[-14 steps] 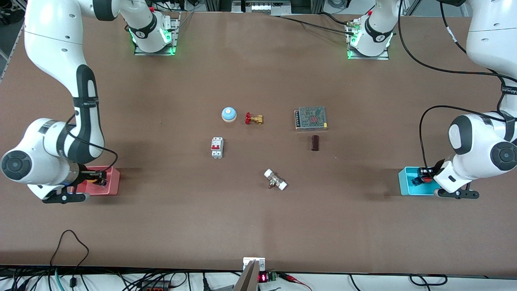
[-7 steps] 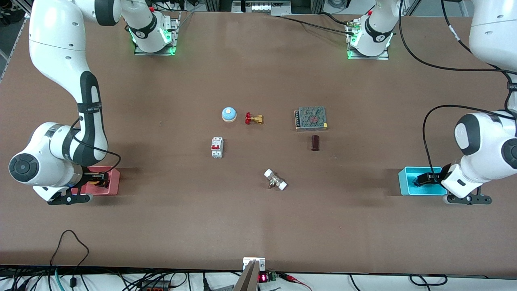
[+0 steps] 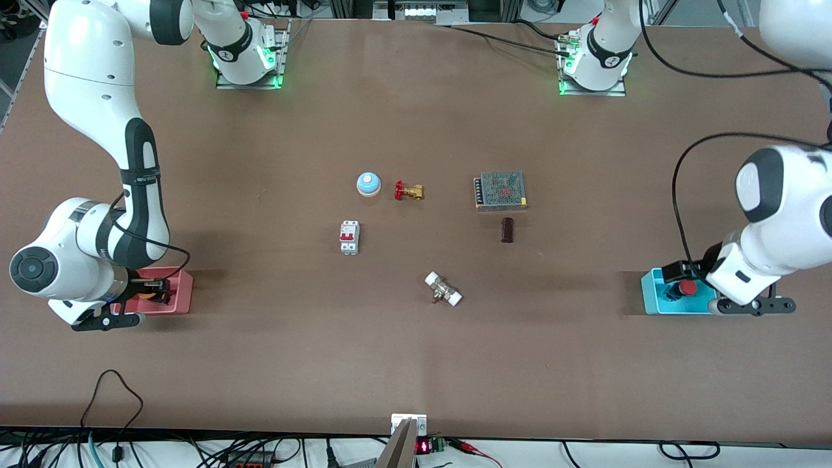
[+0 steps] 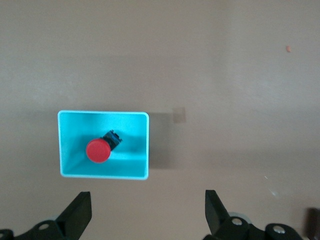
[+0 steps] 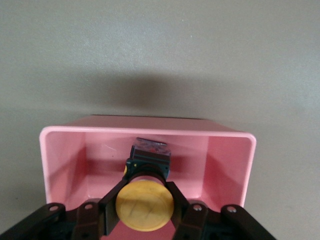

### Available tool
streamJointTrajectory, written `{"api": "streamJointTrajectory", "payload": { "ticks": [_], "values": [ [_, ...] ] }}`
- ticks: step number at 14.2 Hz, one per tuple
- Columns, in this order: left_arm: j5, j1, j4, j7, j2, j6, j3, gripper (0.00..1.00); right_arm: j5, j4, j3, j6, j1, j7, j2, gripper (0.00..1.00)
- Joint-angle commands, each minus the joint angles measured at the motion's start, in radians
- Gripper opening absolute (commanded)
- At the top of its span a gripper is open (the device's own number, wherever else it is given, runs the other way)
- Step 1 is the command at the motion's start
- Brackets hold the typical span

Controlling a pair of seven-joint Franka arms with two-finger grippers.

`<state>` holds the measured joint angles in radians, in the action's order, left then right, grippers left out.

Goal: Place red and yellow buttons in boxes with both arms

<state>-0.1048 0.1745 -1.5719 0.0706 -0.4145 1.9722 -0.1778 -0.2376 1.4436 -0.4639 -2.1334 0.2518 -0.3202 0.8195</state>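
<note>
So the red button sat in the cyan box, left gripper spread wide above; the right gripper pinched the yellow button inside the pink box.

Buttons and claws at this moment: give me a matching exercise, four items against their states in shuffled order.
Items:
1. red button
2. yellow button
3. left claw
4. right claw

States:
A. shut on a button inside the pink box
B. lying free in the cyan box
C. open, above the cyan box
D. gripped, in the pink box

Pairs: 1-B, 2-D, 3-C, 4-A
</note>
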Motion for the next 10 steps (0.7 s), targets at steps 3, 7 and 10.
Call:
{"api": "streamJointTrajectory", "payload": {
  "ticks": [3,7,10],
  "values": [
    [-0.007,0.011,-0.026,0.034,0.178,-0.128,-0.046,1.0,-0.068,-0.025,0.011,0.013,-0.005,-0.014,-0.006,1.0],
    [-0.004,0.011,-0.026,0.026,0.276,-0.226,-0.071,1.0,-0.077,-0.025,0.01,0.154,0.001,-0.014,-0.118,1.0],
    [0.04,0.025,-0.028,-0.021,0.335,-0.28,-0.074,1.0,-0.071,-0.026,0.004,0.251,0.003,-0.013,-0.215,1.0]
  ]
}}
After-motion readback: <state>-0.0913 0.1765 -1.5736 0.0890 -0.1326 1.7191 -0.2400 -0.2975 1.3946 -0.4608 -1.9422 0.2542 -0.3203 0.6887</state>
